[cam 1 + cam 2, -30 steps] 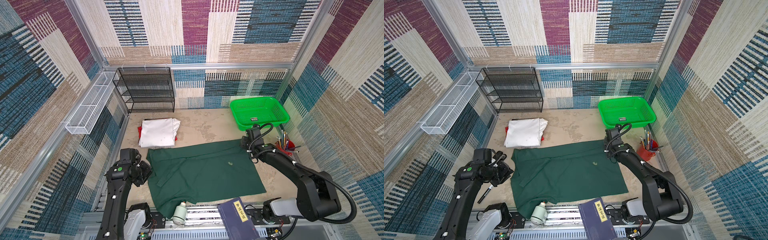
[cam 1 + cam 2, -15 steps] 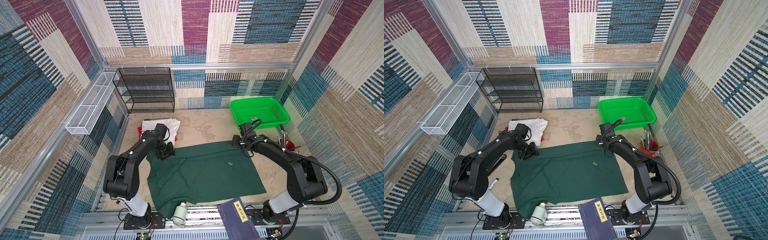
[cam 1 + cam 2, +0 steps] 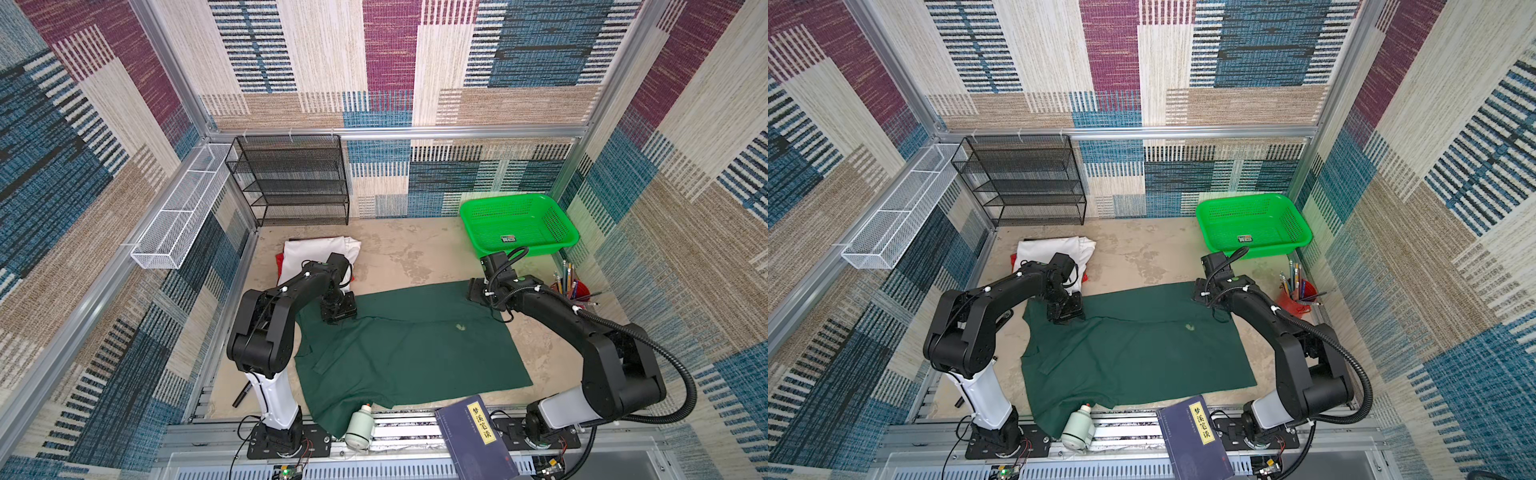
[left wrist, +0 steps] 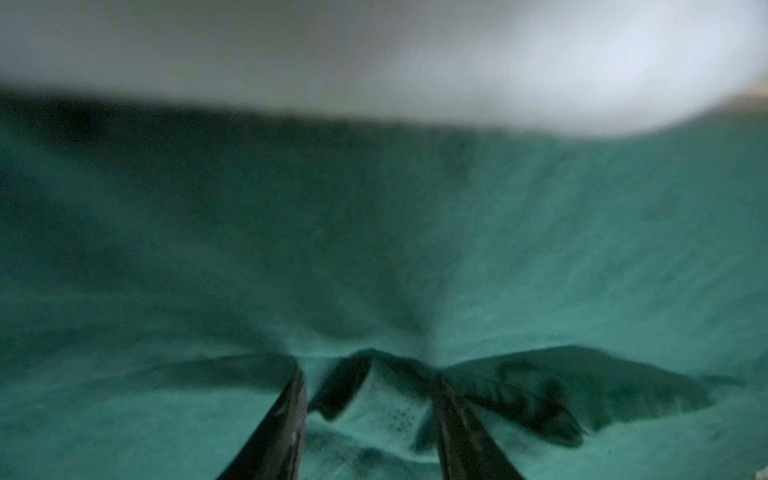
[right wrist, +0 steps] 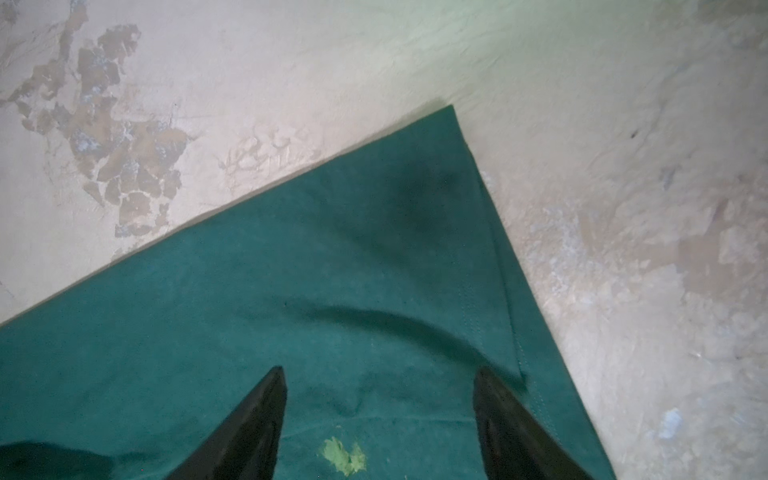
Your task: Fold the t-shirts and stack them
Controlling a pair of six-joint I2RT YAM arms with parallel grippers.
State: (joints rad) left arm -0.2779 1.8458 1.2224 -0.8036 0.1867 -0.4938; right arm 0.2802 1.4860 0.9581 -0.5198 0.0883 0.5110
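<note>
A dark green t-shirt (image 3: 407,349) (image 3: 1142,349) lies spread flat on the table in both top views. Behind its far left corner a folded white t-shirt (image 3: 316,253) (image 3: 1050,249) rests on a red t-shirt (image 3: 279,261). My left gripper (image 3: 337,316) (image 4: 368,376) is down on the green shirt's far left corner, open, with a raised wrinkle of cloth between its fingers. My right gripper (image 3: 476,293) (image 5: 379,370) hovers open over the far right corner, with nothing pinched. A pale green spot (image 5: 343,455) marks the cloth there.
A bright green basket (image 3: 519,224) stands at the back right and a black mesh rack (image 3: 291,183) at the back left. A red pen cup (image 3: 571,289) is by the right wall. A bottle (image 3: 359,424), a book (image 3: 478,440) and a marker (image 3: 242,395) lie along the front.
My left arm has swung from the table's left edge to the green t-shirt's far left corner. The right gripper has shifted a little left at the far right corner.
</note>
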